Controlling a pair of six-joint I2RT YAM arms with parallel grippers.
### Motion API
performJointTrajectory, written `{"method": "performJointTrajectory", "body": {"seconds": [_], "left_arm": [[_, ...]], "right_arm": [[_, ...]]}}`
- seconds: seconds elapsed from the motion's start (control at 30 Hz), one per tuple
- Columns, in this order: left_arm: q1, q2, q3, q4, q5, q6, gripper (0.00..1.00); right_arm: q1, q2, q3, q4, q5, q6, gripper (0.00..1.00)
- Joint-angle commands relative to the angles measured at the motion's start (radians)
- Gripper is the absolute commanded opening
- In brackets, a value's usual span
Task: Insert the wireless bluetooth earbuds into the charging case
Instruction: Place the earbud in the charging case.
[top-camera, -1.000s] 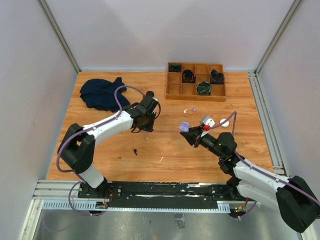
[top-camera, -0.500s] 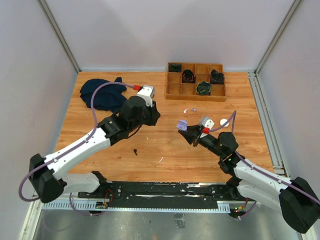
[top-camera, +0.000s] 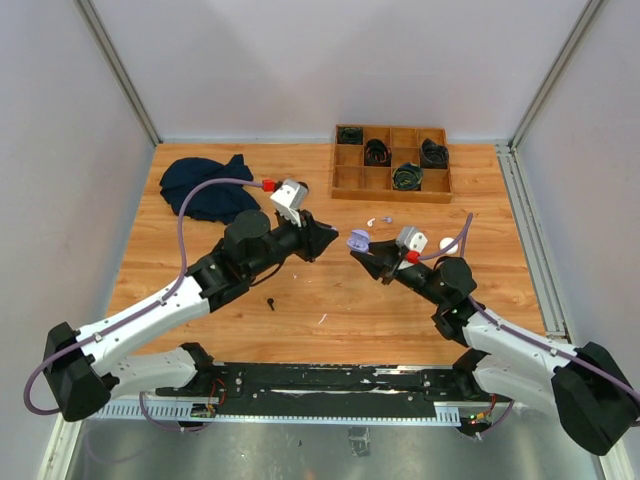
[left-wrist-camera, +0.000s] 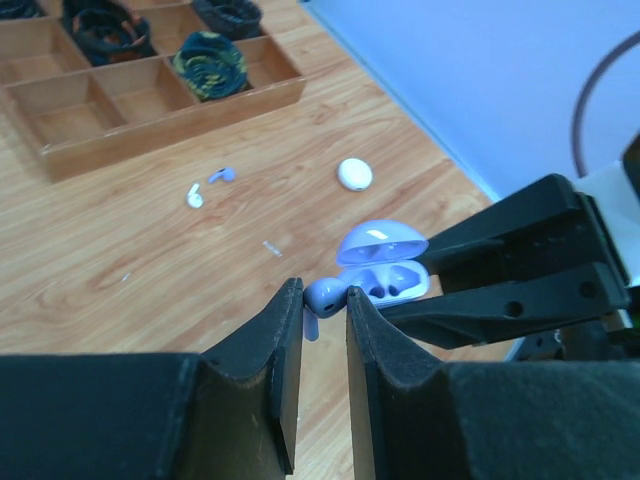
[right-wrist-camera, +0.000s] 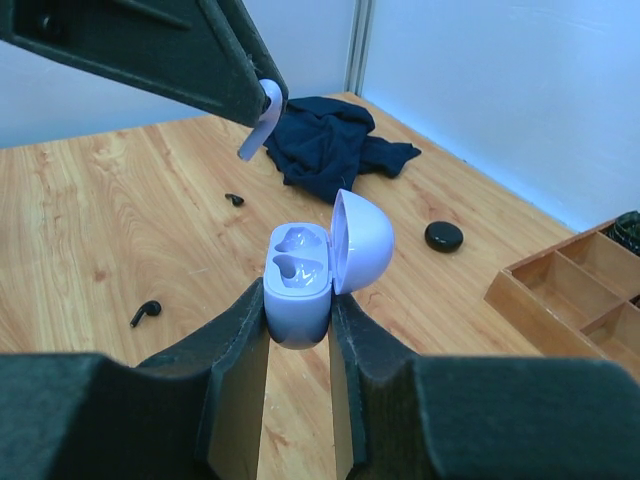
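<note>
We are at insertion: left end effector (left-wrist-camera: 323, 318) grips an earbud (left-wrist-camera: 326, 291), right end effector (right-wrist-camera: 298, 318) grips the open case (right-wrist-camera: 300, 262); next, align the earbud over the case.

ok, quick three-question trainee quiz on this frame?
1. True or false: the purple charging case in the right gripper has its lid shut.
2. The left gripper holds: A) a black earbud, B) a pale purple earbud, C) a cable.
3. How many earbuds sit in the case's slots?
Key: 1 false, the lid is open; 2 B; 3 zero, both slots are empty.
</note>
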Motion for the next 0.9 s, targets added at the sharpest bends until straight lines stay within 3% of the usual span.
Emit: {"method": "performJointTrajectory", "body": {"seconds": [0.0, 0.43, 0.87], "left_arm": [[-0.037, -0.022, -0.029, 0.179, 0.039, 0.02, 0.25], [-0.102, 0.036, -0.058, 0.325, 0.009, 0.062, 0.24], [-0.112, 0.072, -0.092, 0.367, -0.013, 0.092, 0.24]], "right_arm": [[0.016, 0.017, 0.032, 0.112, -0.034, -0.007, 0.02], [0.023, 0.054, 0.018, 0.201, -0.051, 0.012, 0.02], [0.023, 0.039, 0.012, 0.222, -0.05, 0.027, 0.01]]}}
